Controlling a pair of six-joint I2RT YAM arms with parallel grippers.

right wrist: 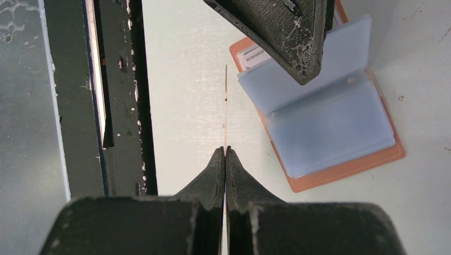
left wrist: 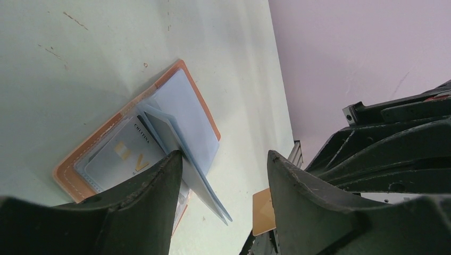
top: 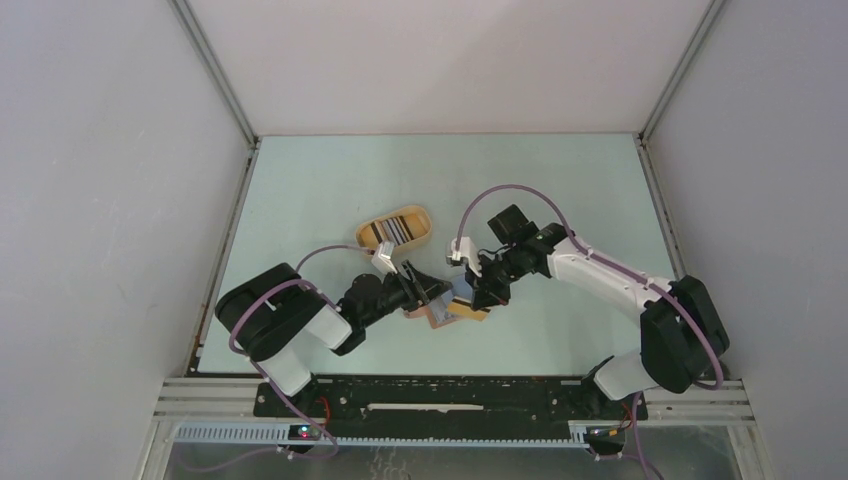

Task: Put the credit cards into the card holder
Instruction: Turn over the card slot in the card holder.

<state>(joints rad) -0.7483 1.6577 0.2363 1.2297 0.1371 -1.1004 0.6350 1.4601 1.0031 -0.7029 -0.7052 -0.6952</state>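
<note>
The card holder (left wrist: 187, 79) lies open on the table, orange-brown with clear blue sleeves and a pale card in one pocket. In the top view the card holder (top: 437, 319) sits between the two grippers. My left gripper (left wrist: 224, 159) is open over its left part, and one of its fingers (right wrist: 287, 37) rests on a raised sleeve. My right gripper (right wrist: 225, 151) is shut on a gold credit card (right wrist: 225, 106), seen edge-on, at the near right side of the card holder (right wrist: 340, 127). That same gold card (left wrist: 262, 210) shows beside my left gripper's right finger.
An oval tan tray (top: 395, 228) with several cards in it stands behind the grippers. Grey walls close in the table on three sides. A black frame rail (right wrist: 122, 95) runs along the near edge.
</note>
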